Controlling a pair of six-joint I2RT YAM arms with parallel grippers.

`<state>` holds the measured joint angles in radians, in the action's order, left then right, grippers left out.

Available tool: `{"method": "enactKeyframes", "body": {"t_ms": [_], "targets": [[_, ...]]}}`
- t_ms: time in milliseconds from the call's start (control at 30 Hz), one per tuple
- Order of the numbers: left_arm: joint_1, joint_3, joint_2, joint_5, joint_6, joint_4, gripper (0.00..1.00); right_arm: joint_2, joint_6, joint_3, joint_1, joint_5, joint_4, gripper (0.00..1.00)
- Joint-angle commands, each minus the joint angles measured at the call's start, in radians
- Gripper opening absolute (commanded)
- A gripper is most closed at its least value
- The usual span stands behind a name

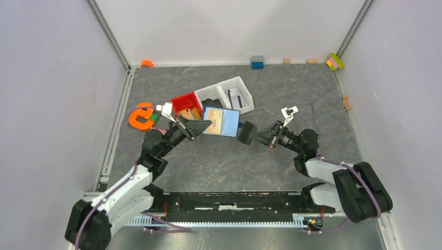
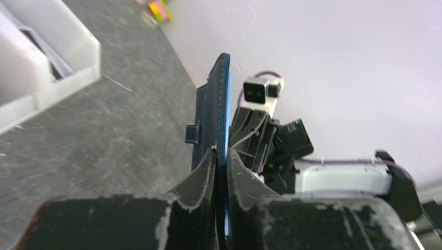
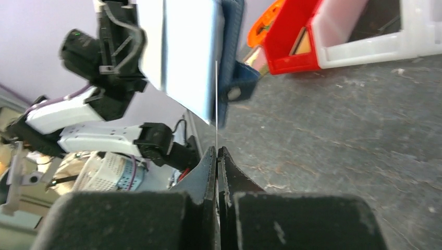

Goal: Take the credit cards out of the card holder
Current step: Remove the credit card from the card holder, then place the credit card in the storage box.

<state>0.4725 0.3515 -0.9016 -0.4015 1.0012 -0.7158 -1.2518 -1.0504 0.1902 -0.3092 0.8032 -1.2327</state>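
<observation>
The navy-blue card holder [image 1: 221,121] hangs above the table between the two arms, its lighter blue inside facing up. My left gripper [image 1: 205,125] is shut on its left edge; in the left wrist view [image 2: 221,154] the holder [image 2: 211,117] stands edge-on between the jaws. My right gripper [image 1: 246,133] is at the holder's right edge by the strap tab [image 3: 241,83]. In the right wrist view [image 3: 217,150] it is shut on a thin credit card [image 3: 216,104], seen edge-on and reaching up to the holder [image 3: 182,57]. Light and dark cards [image 1: 235,97] lie in the white bin.
A white two-part bin [image 1: 245,88] and a red bin [image 1: 185,100] stand just behind the holder, with brown pieces [image 1: 191,113] in the red one. An orange object [image 1: 139,117] lies at the left. Small toy blocks [image 1: 257,62] line the back wall.
</observation>
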Motion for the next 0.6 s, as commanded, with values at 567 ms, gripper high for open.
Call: {"method": "enactKeyframes", "body": {"t_ms": [567], "targets": [[-0.005,-0.033,0.532,0.582,-0.106,0.541,0.02,-0.452,0.607,0.814,-0.206,-0.291,0.981,0.00]]}}
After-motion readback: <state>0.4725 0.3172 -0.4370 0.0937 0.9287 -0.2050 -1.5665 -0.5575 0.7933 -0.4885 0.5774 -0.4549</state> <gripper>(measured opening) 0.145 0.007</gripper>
